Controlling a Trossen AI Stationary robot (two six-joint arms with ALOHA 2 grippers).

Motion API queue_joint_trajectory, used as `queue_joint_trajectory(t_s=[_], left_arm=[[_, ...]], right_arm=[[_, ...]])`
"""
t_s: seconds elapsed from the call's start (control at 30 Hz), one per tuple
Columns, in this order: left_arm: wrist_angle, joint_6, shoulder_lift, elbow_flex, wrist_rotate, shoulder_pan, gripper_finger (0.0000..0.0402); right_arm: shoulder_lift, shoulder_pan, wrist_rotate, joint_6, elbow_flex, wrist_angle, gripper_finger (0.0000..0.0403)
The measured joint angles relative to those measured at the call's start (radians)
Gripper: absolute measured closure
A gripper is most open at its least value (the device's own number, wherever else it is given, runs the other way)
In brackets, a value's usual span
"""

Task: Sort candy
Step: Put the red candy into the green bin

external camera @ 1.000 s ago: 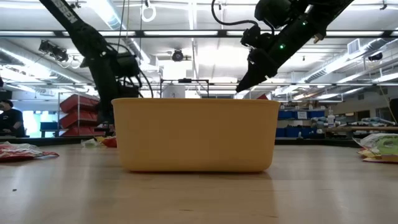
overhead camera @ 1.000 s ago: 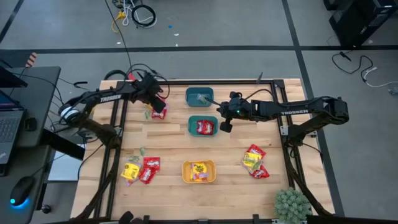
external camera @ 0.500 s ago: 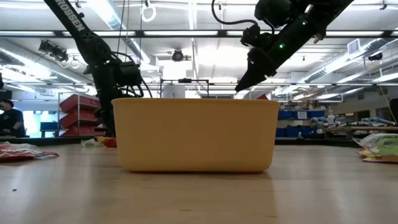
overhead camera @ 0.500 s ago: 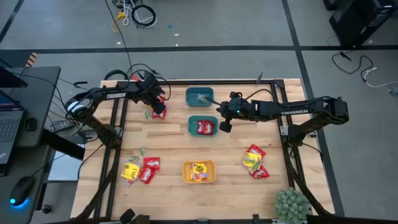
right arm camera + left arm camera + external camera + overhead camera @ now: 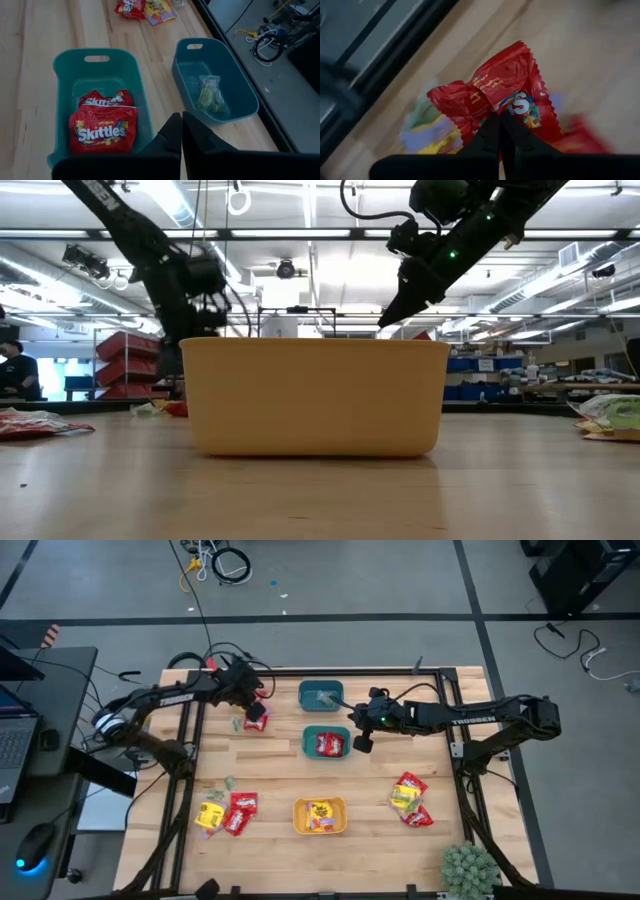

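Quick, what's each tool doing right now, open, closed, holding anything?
Left tool: closed on a red Skittles packet.
Right tool: closed, empty, above the teal bins.

Robotics lab / warehouse-type workshop, w/ a test rig in the middle.

Pale wood-plank table (image 5: 280, 775) in a black metal frame, grey concrete floor (image 5: 380, 580) marked w/ dark tape lines, loose coiled cables (image 5: 228, 562). Long ceiling strip lights (image 5: 300, 235), red storage bins on racks (image 5: 125, 365), blue bins (image 5: 490, 365) at the back. Dark desk w/ laptop (image 5: 15, 745) & mouse (image 5: 35, 840) beside the rig.
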Motion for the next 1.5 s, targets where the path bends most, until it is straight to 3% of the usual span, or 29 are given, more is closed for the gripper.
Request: queue_joint_trajectory(t_s=[0.23,0.47,0.63,0.93,1.17,1.5], left_arm=[[0.106,0.075,-0.079,0.002,0.245,-0.212,0.0401],[0.173,0.109,-0.015,0.119,0.217,-0.487,0.0401],[0.125,0.190,0.112,0.234,0.173,-0.590,0.0401],[-0.031,0.348,0.365,0.432,0.064,-0.620,0.0401],[-0.140,0.375,0.465,0.512,0.037,-0.620,0.0395],[-0.184,0.359,0.475,0.514,-0.038,-0.627,0.0307]], right_arm=[[-0.017,-0.008,0.001,-0.016,0.000,0.002,0.0402],[-0.042,-0.026,0.001,-0.022,0.000,-0.001,0.0402],[-0.044,-0.047,0.001,-0.027,0.000,-0.004,0.0401],[-0.044,-0.070,0.002,-0.032,0.000,-0.027,0.0402],[-0.044,-0.070,0.002,-0.042,0.000,-0.028,0.0402],[-0.044,-0.070,0.002,-0.039,0.000,-0.030,0.0402]])
